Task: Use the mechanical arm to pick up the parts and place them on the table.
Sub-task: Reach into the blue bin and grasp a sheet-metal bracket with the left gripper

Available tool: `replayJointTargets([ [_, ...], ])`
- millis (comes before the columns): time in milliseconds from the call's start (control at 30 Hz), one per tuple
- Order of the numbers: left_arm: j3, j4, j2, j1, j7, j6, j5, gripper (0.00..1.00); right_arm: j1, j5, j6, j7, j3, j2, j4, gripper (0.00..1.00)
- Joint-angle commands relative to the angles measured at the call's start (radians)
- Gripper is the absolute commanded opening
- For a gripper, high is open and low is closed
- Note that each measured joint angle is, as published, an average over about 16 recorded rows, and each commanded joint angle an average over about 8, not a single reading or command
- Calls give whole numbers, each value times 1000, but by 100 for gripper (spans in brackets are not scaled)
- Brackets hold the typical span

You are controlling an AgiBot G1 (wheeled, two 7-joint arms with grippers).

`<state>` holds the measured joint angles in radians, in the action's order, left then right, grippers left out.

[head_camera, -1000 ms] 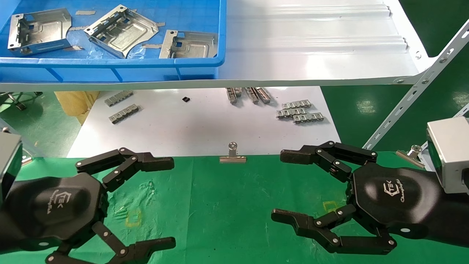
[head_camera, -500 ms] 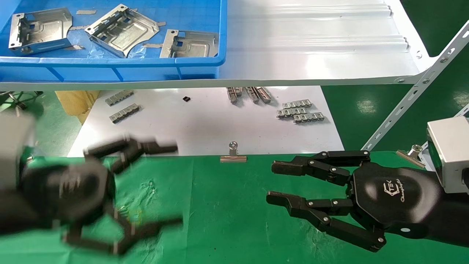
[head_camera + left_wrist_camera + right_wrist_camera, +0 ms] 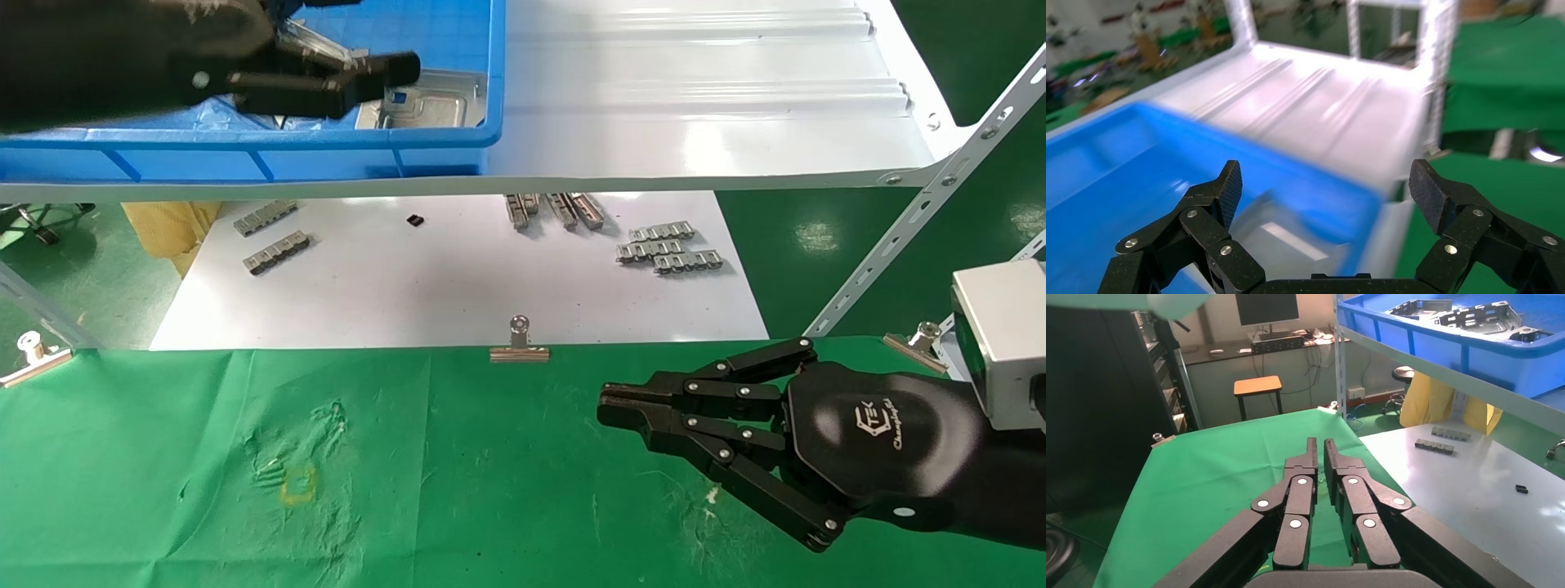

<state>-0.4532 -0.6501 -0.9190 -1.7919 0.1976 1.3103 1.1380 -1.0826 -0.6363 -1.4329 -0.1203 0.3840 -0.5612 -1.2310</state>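
Overhead, we note left gripper [image 3: 1327, 184] spread wide above blue bin [image 3: 441, 135] holding shiny stamped parts [image 3: 425, 102]. Right gripper [image 3: 609, 408], glossy black, white "TEK" logo, fingers pressed together, empty, over wrinkled green table [image 3: 458, 490].

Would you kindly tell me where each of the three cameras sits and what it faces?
Head view: high, looking down on the green cloth table; both black grippers show.
Left wrist view: behind the open left gripper, facing the blue plastic bin.
Right wrist view: behind the shut right gripper, facing along the table.
All three show the bin.
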Motion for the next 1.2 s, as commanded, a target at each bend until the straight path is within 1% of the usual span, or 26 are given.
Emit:
replayJointTargets([
  [33, -26, 109, -38, -78, -22, -17, 59, 100, 0, 0, 0, 0, 0, 0, 0, 0],
  [67, -35, 155, -50, -104, -28, -35, 80, 100, 0, 0, 0, 0, 0, 0, 0, 1],
  [100, -43, 200, -61, -129, -35, -56, 100, 98, 0, 0, 0, 0, 0, 0, 0, 9],
  [300, -87, 400, -98, -226, -84, -194, 200, 24, 0, 0, 0, 0, 0, 0, 0, 84],
  [333, -93, 424, -102, -235, -91, -218, 212, 12, 0, 0, 0, 0, 0, 0, 0, 95],
  [367, -98, 445, -107, -242, -97, -239, 223, 1, 0, 0, 0, 0, 0, 0, 0, 100],
  [533, -112, 527, -139, -259, -110, -320, 252, 0, 0, 0, 0, 0, 0, 0, 0, 100],
  [733, -116, 577, -168, -274, -115, -364, 260, 0, 0, 0, 0, 0, 0, 0, 0, 100],
  [967, -127, 600, -179, -293, -133, -366, 276, 0, 0, 0, 0, 0, 0, 0, 0, 100],
  [1200, -142, 618, -166, -316, -137, -314, 298, 0, 0, 0, 0, 0, 0, 0, 0, 100],
])
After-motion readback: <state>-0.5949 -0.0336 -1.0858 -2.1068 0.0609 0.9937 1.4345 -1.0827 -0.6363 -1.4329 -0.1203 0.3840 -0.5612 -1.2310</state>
